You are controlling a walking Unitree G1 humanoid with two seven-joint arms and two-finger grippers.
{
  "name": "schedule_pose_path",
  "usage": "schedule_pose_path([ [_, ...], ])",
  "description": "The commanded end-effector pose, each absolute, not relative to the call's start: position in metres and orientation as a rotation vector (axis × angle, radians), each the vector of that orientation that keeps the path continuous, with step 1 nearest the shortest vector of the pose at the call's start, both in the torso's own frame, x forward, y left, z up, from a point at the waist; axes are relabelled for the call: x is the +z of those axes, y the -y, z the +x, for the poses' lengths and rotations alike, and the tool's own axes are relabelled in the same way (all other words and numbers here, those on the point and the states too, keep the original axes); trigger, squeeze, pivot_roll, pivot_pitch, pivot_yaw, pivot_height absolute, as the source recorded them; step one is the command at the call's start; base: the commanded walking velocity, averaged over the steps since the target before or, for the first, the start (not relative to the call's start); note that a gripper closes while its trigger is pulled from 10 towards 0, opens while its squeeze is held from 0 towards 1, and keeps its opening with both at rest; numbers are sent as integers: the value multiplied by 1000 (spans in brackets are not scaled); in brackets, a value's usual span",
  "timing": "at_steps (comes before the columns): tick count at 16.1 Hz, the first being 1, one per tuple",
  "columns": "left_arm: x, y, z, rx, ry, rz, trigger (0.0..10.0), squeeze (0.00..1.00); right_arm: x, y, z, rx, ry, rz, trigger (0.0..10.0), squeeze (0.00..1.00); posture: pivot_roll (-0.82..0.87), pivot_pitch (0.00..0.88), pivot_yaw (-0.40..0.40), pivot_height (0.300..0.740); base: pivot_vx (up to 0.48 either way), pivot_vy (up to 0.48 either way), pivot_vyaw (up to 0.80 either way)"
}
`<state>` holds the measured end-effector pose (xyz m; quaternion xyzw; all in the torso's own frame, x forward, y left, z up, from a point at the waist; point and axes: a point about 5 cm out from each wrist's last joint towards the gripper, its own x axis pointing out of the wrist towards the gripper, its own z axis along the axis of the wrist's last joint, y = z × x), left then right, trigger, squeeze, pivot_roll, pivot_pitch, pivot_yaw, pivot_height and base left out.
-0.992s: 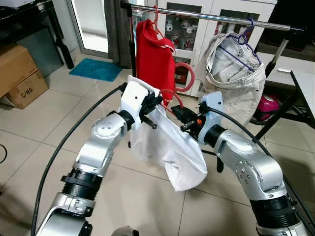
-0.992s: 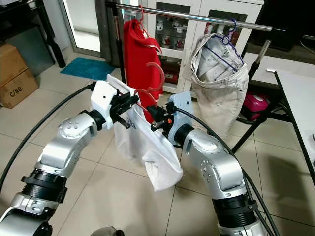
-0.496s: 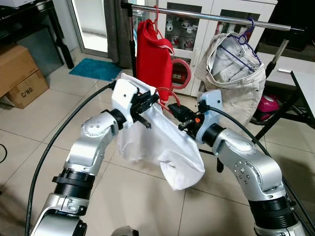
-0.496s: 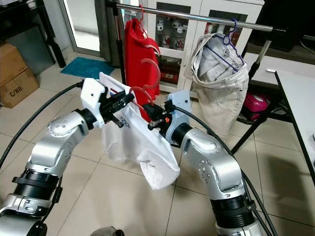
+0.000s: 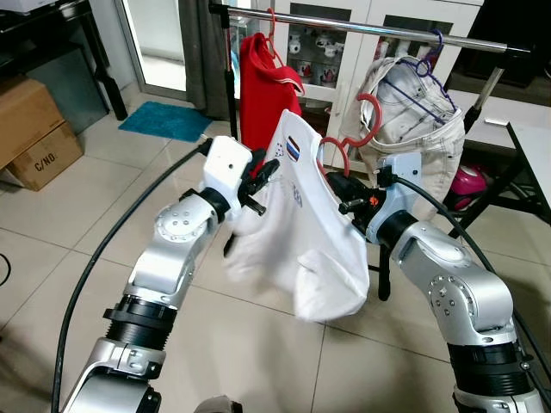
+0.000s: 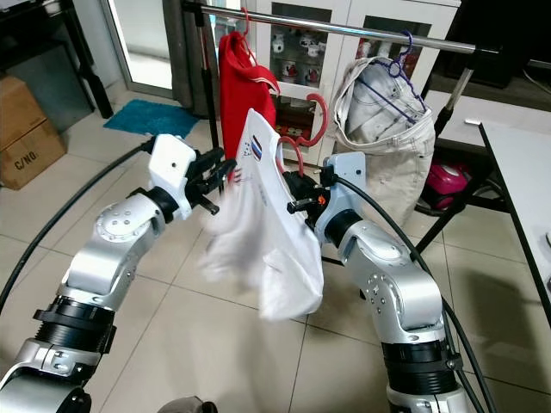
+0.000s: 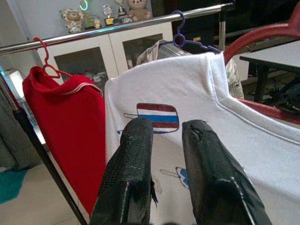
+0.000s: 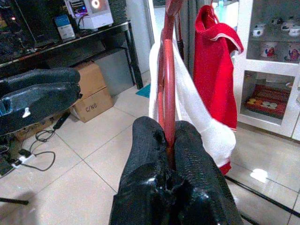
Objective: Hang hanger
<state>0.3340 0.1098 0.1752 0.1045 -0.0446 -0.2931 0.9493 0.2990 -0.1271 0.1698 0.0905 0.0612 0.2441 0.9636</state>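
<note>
From the head, the right gripper point(image 5: 346, 194) lifts the red hanger point(image 5: 357, 133), draped with a white shirt point(image 5: 306, 232), toward the rail point(image 5: 362, 26) between two hung garments. The right wrist view shows those fingers point(image 8: 149, 154) clamped on the hanger's bar (so the hook stays free). The left wrist view shows the left gripper point(image 7: 166, 136) slightly parted and empty just beside the shirt, probably to steady it.

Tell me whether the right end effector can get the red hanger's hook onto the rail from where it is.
Probably yes. The right end effector is shut on the red hanger, whose hook sits below the rail and still well in front of the open gap between the red garment and the beige garment.
</note>
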Motion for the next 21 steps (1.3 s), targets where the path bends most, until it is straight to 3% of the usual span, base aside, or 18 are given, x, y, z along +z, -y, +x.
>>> schedule_pose_path([
  [1,178,-109,336,-597,110,211,10000,0,181,126,300,503,-77,187,10000,0,-126,0,-8,740,0,0,0],
  [3,181,-104,333,-666,131,150,10000,0,183,126,300,512,-67,191,10000,0,-128,0,-8,740,0,0,0],
  [4,181,-104,333,-665,136,152,10000,937,183,126,300,514,-67,192,10000,0,-130,0,-6,740,0,0,0],
  [5,182,-102,334,-670,144,154,10000,1000,184,125,299,524,-65,191,10000,0,-132,0,-8,740,0,0,0],
  [7,184,-97,335,-686,157,157,10000,1000,184,124,297,545,-64,190,10000,0,-134,0,-8,740,0,0,0],
  [8,185,-94,336,-695,159,166,10000,212,184,123,296,557,-64,188,10000,0,-136,0,-8,740,0,0,0],
  [9,185,-92,338,-699,156,177,10000,0,185,121,295,567,-60,187,10000,0,-143,0,-6,740,0,0,0],
  [14,181,-86,342,-743,143,180,10000,0,190,115,289,626,-32,183,10000,0,-161,0,10,740,0,0,0],
  [15,181,-85,343,-744,142,178,7686,0,191,115,289,630,-29,185,10000,0,-162,0,12,740,0,0,0],
  [16,181,-85,344,-747,142,178,1098,0,191,115,288,632,-27,186,10000,0,-163,0,13,740,0,0,0],
  [17,181,-85,344,-750,145,179,0,0,191,115,287,635,-27,187,10000,0,-162,0,11,740,0,0,0],
  [21,180,-86,344,-771,151,186,0,0,192,113,286,651,-25,189,10000,0,-168,0,12,740,0,0,0],
])
